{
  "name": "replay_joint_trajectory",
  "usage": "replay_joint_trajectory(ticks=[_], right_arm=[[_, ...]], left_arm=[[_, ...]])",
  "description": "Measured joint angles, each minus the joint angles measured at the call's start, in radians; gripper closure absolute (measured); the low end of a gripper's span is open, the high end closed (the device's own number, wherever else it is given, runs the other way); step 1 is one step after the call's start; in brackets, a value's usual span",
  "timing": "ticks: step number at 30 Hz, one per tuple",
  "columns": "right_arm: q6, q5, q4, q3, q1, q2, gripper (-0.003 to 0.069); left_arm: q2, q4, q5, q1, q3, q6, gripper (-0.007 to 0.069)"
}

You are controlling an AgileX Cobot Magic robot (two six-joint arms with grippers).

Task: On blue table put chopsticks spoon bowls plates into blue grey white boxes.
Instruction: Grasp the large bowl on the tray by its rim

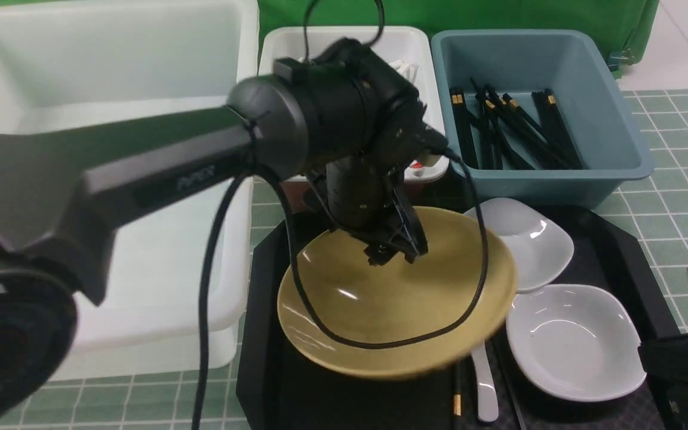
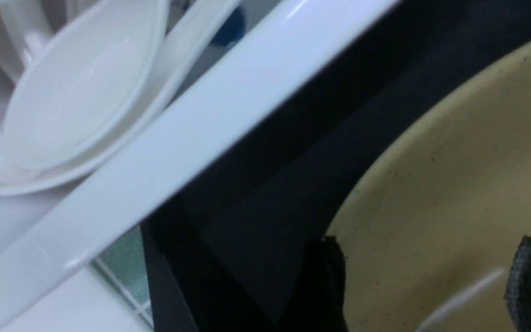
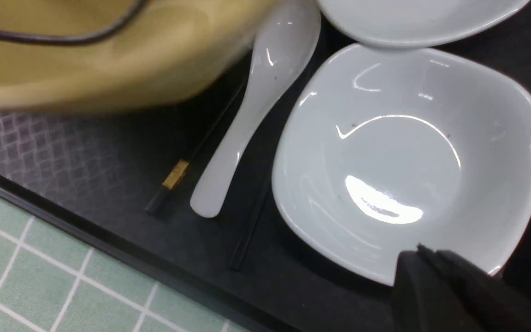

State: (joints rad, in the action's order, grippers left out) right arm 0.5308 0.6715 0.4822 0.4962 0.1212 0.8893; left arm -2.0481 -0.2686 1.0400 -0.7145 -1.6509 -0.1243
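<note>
My left gripper (image 1: 395, 251) has its jaws astride the far rim of the mustard-yellow bowl (image 1: 380, 304), one finger (image 2: 332, 276) outside and one inside, and the bowl looks raised and blurred. My right gripper (image 3: 420, 252) is shut on the edge of the near white plate (image 3: 408, 152). The second plate (image 1: 529, 239) lies behind it. A white spoon (image 3: 256, 106) and two black chopsticks (image 3: 175, 175) lie on the tray, partly under the bowl. The blue-grey box (image 1: 619, 131) holds several chopsticks. The small white box (image 1: 404, 39) holds spoons (image 2: 76, 92).
The very large white box (image 1: 111, 71) stands at the left. The black textured tray (image 1: 266, 334) lies on the tiled table (image 1: 678, 155) in front of the boxes. My left arm's cable (image 1: 380, 343) hangs across the bowl.
</note>
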Motion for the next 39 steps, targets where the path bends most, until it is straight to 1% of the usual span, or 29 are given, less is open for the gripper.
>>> replay_joint_trajectory(ticks=[3,7,10,18,22,27,29,31,32,33,38,39], right_arm=[[0.0,0.0,0.0,0.0,0.0,0.0,0.061],[0.005,0.0,0.0,0.0,0.0,0.0,0.061],[0.008,-0.001,0.001,0.0,0.0,0.0,0.061],[0.012,-0.003,0.019,0.0,0.0,0.0,0.061],[0.015,-0.004,0.021,0.0,0.0,0.0,0.061],[0.016,-0.004,0.035,0.0,0.0,0.0,0.0608],[0.016,-0.004,0.041,0.0,0.0,0.0,0.0607],[0.016,-0.004,0.046,0.0,0.0,0.0,0.0604],[0.016,-0.004,0.046,0.0,0.0,0.0,0.0604],[0.016,-0.004,0.046,0.0,0.0,0.0,0.0604],[0.016,0.0,0.048,0.0,0.0,0.0,0.0599],[0.016,0.0,0.048,0.0,0.0,0.0,0.0598]], left_arm=[[-0.022,-0.01,0.013,0.0,0.0,-0.031,0.0168],[-0.017,0.015,0.02,0.0,-0.002,-0.032,0.017],[0.004,0.036,0.032,0.0,-0.023,-0.033,0.017],[0.075,0.042,0.05,0.003,-0.042,-0.054,0.017],[0.06,0.067,0.066,0.019,-0.043,-0.056,0.0168],[-0.019,0.125,0.072,0.03,-0.043,-0.027,0.0172],[-0.041,0.137,0.071,0.03,-0.043,-0.018,0.0193],[-0.049,0.148,0.085,0.03,-0.045,0.015,0.0277],[-0.049,0.149,0.085,0.03,-0.047,0.02,0.0295],[-0.044,0.173,0.086,0.031,-0.049,0.041,0.0364],[0.015,0.204,0.078,0.029,-0.049,0.069,0.0466],[0.041,0.208,0.075,0.029,-0.047,0.073,0.0504]])
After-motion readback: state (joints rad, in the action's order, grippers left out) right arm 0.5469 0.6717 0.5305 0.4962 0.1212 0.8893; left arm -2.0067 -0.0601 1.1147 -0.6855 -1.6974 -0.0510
